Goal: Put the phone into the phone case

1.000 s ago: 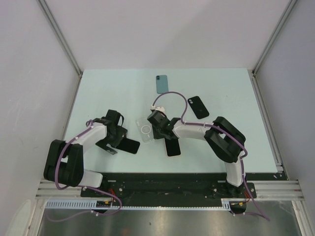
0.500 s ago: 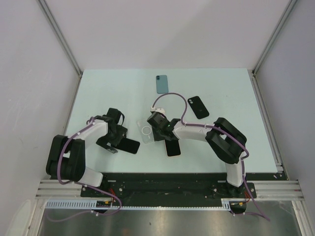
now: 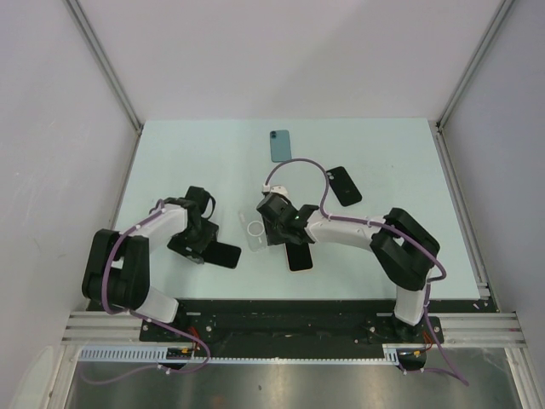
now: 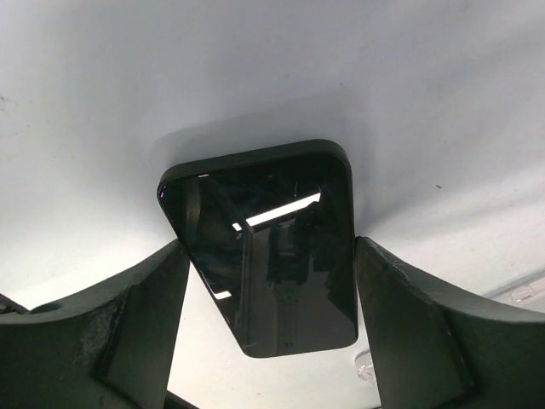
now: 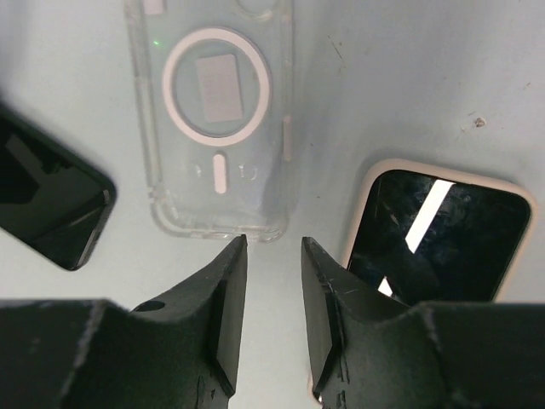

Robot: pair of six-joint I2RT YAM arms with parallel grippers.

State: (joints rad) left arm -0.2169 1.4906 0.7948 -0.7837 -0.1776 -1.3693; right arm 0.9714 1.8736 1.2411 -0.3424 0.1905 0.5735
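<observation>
The pale green table (image 3: 196,162) carries five flat things, with the clear phone case (image 3: 254,230) lying white ring upward in the front half. Just left of the case and a little nearer the front edge lies a bare dark phone (image 3: 223,253), screen up. Just right of the case, also nearer the front and not touching it, lies a cream-cased phone (image 3: 299,256), screen up. Well beyond the case toward the far edge lies a teal phone (image 3: 281,146), and off to the case's far right a black-backed phone (image 3: 343,186) sits slanted.
</observation>
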